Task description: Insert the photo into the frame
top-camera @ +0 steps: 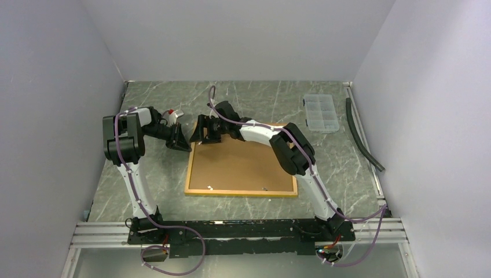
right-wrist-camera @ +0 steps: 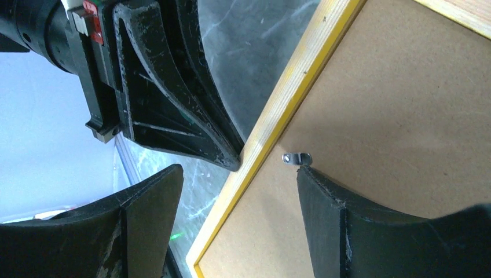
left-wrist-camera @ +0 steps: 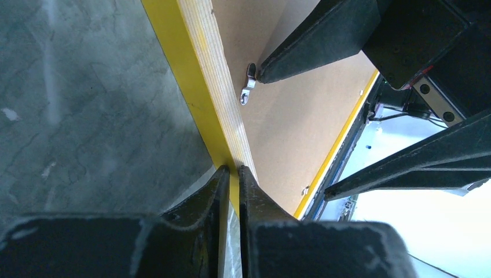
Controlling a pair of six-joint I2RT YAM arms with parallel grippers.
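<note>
Down on the table (top-camera: 243, 98), the frame (top-camera: 243, 193) lies flat, back up, brown board (top-camera: 243, 165) showing inside the yellow border. Both arms crowd its far left corner. Left gripper (top-camera: 186, 145) is at it from the left side, and the wrist view says it all: its fingers (left-wrist-camera: 217, 194) are pinched together on the frame's edge, nothing sandwiched between the two tips. That's a push against the frame. Right gripper (top-camera: 201, 136) sits just beside it, over the far edge, jaws spread wide and holding nothing. From its own camera, one finger (right-wrist-camera: 151, 202) hangs off the frame over the table. The other hangs over the board, its tip just beside a small metal clip (right-wrist-camera: 296, 157) set on the board near the rim. The left gripper's tip meets the frame's edge right between those spread fingers. Whether the right fingertip touches the clip, can't tell. Away at the far right, a clear box (top-camera: 321, 113) sits well apart from the frame.
</note>
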